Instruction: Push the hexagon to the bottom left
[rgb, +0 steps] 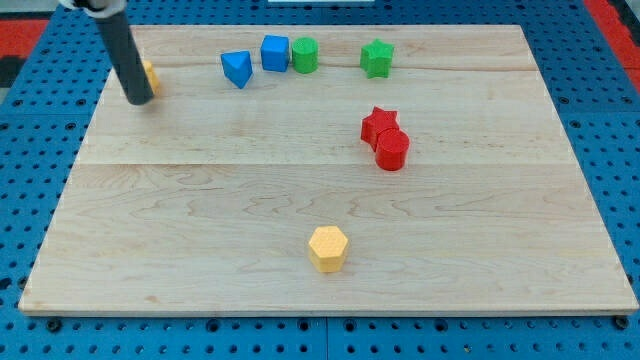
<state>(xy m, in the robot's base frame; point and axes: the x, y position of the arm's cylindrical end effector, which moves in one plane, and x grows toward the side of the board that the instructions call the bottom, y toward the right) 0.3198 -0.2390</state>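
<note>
Item: my tip, a bare rod holding nothing, at the view's top left; yellow hexagon well apart, toward the bottom right.

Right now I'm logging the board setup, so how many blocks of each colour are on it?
Yellow: 2, the hexagon and a block partly hidden behind my tip
Blue: 2, a triangle and a cube
Green: 2, a cylinder and a star
Red: 2, a star and a cylinder
Total: 8
</note>
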